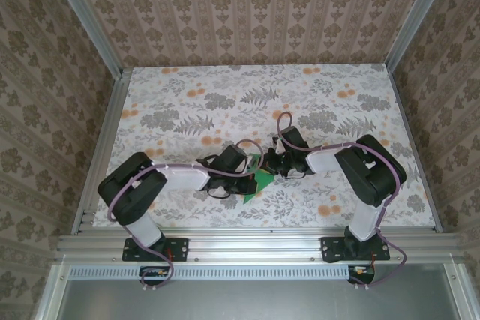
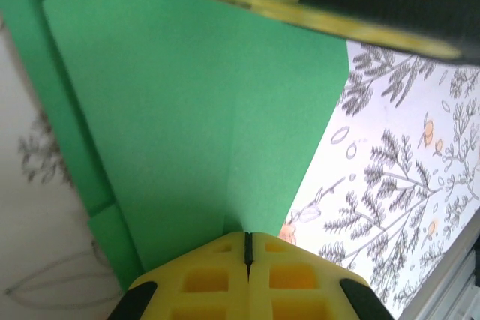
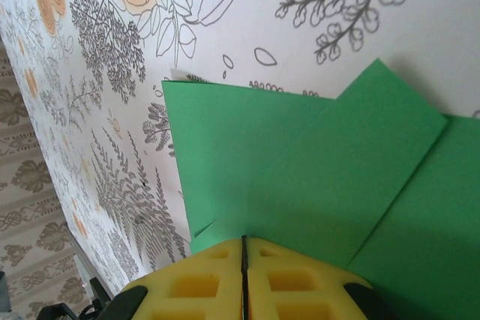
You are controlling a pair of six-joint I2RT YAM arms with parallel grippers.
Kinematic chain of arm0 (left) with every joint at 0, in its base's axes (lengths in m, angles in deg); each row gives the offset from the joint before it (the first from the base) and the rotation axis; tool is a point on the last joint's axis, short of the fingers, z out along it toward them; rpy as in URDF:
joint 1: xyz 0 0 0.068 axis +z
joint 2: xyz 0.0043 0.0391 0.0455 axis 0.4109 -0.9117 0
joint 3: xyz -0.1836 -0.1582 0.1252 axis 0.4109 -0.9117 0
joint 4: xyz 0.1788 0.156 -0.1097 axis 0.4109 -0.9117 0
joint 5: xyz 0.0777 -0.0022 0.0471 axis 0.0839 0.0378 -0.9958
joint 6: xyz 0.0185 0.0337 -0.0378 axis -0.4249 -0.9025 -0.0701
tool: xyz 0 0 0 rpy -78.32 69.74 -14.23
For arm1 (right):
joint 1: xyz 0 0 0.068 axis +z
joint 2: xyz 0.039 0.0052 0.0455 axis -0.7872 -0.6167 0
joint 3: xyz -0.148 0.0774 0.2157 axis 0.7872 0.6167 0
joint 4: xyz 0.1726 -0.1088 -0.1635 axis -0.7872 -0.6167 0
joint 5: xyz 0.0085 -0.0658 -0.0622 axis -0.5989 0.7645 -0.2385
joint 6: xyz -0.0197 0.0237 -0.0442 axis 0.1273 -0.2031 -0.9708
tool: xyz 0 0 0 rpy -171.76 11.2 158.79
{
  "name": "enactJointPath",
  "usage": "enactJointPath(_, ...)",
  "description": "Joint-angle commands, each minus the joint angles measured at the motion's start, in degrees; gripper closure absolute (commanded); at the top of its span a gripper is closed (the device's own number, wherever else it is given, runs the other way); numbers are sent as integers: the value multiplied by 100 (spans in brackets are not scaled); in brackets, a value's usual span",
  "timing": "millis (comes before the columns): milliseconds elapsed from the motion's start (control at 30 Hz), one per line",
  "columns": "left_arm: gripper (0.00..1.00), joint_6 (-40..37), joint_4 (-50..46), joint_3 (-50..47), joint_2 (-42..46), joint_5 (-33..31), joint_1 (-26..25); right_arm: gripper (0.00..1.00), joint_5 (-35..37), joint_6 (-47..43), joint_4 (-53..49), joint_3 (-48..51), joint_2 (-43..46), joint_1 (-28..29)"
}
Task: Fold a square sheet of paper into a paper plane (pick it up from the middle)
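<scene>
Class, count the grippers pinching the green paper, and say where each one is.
2. The left gripper is shut on the green paper from the left; the right gripper is shut on it from the right.

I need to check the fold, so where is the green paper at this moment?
In the top view, the green paper is near the front middle of the table, held by both the left gripper and the right gripper.

White tabletop [image 1: 225, 95] printed with grey ferns and orange flowers. Beige damask wallpaper walls [image 1: 247, 5] on three sides. Silver aluminium rail [image 1: 255, 243] along the near edge, slanted corner posts [image 1: 84, 13]. Soft, even light.
</scene>
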Motion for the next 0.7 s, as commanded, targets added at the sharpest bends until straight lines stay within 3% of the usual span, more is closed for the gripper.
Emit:
enactJointPath(0, 97, 117, -747, -526, 187, 279, -66, 90, 547, -131, -843, 73, -161, -31)
enactJointPath(433, 93, -21, -1801, -1169, 1382, 239, -97, 91, 550, -92, -812, 51, -173, -17)
enactJointPath(667, 88, -5, -2363, -856, 2403, 88, 89, 89, 240, -43, -690, -115, 80, 97)
